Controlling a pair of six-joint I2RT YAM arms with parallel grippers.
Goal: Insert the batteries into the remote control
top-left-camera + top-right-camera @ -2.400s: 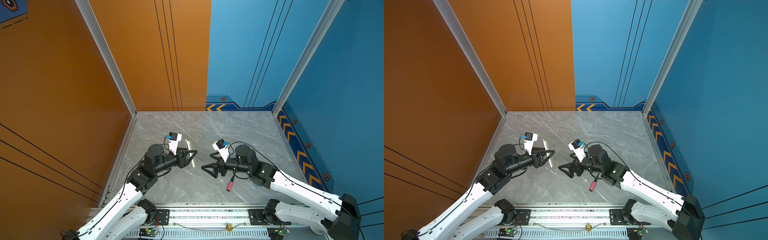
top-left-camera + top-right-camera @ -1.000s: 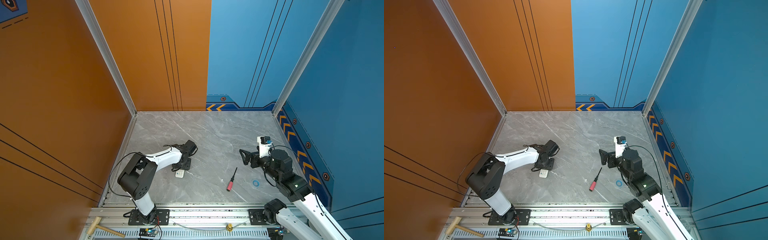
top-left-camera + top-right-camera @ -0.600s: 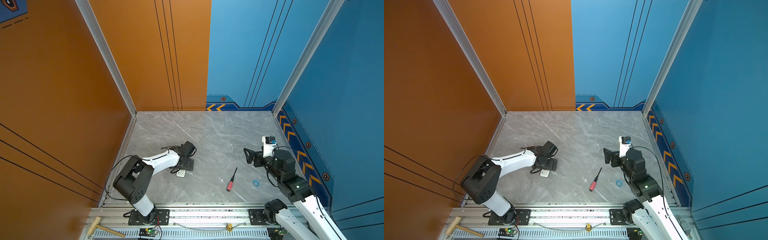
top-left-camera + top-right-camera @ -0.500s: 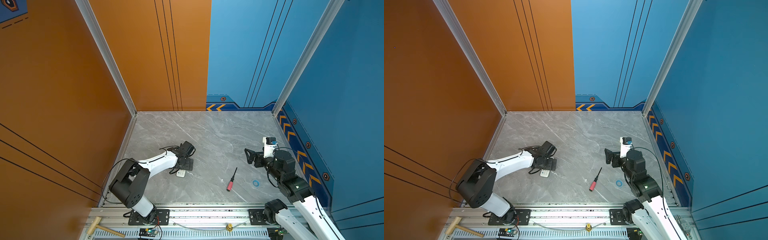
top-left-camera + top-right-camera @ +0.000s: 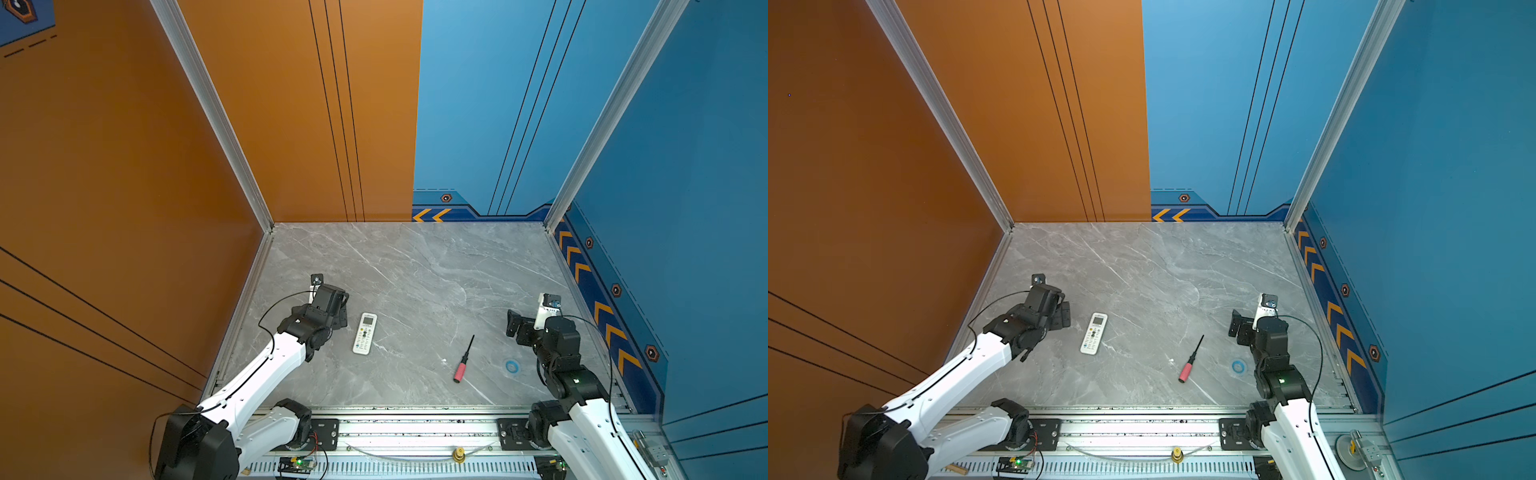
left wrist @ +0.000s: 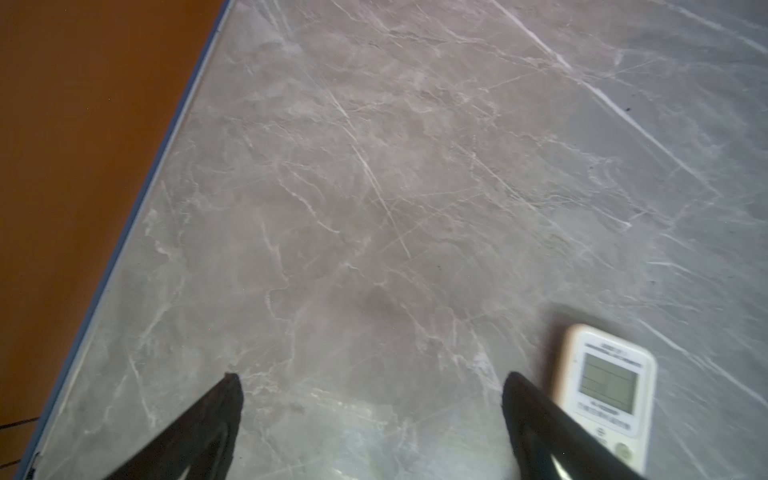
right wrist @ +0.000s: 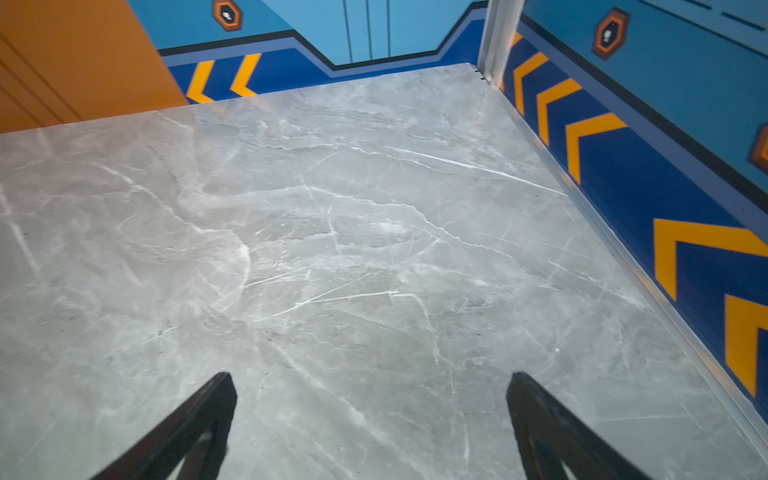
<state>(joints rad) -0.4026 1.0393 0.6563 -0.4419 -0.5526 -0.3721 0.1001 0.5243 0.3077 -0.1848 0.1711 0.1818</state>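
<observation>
In both top views the remote control (image 5: 365, 333) (image 5: 1094, 333) lies face up on the marble table (image 5: 415, 270), just beside the left gripper (image 5: 341, 311), whose arm is stretched low over the table; the right arm is folded back, well apart. In the left wrist view the left gripper (image 6: 370, 415) is spread wide and empty, remote beside one finger. In the right wrist view the right gripper (image 7: 370, 415) is also spread, over bare marble.

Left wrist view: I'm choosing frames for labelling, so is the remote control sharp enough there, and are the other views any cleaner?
Left wrist view: the remote control is softly blurred, its small print unreadable, the screen outline still clear. Right wrist view: the marble table looks fairly crisp. Both top views: evenly lit and sharp, the remote small.
</observation>
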